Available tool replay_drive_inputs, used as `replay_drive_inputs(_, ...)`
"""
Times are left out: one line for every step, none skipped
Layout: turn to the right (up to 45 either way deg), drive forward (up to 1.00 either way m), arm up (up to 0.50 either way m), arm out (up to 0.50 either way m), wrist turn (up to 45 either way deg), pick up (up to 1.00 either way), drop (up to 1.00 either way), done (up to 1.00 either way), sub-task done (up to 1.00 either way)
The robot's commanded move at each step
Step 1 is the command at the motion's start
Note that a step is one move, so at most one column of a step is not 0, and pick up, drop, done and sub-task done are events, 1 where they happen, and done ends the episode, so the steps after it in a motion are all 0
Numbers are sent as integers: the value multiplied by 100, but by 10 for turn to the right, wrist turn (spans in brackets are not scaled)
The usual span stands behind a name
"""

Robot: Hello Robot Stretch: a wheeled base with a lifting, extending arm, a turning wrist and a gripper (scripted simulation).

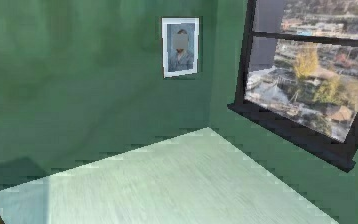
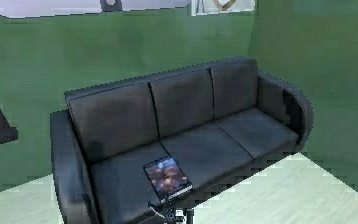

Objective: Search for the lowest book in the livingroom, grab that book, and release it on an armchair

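Book point(image 2: 168, 177) flat on black sofa point(image 2: 217, 130) seat, just beyond my gripper point(image 2: 167, 210), long axis pointing roughly away from me (jaws' state: can't tell, tbh).

The forward view faces ahead and slightly down into a far corner, window point(image 1: 307, 70) at right. The arm side view faces sideways, near a black sofa point(image 2: 187, 120). Both include green wall point(image 1: 77, 80) and pale floor point(image 1: 167, 180).

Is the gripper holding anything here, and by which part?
Cannot tell. The gripper shows just below a book that lies on the black sofa seat, so no hold can be confirmed.
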Motion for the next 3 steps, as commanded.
replay_drive_inputs(0,0,0,0,0,100,0,0,0)
replay_drive_inputs(0,0,10,0,0,0,0,0,0)
replay_drive_inputs(0,0,50,0,0,0,0,0,0)
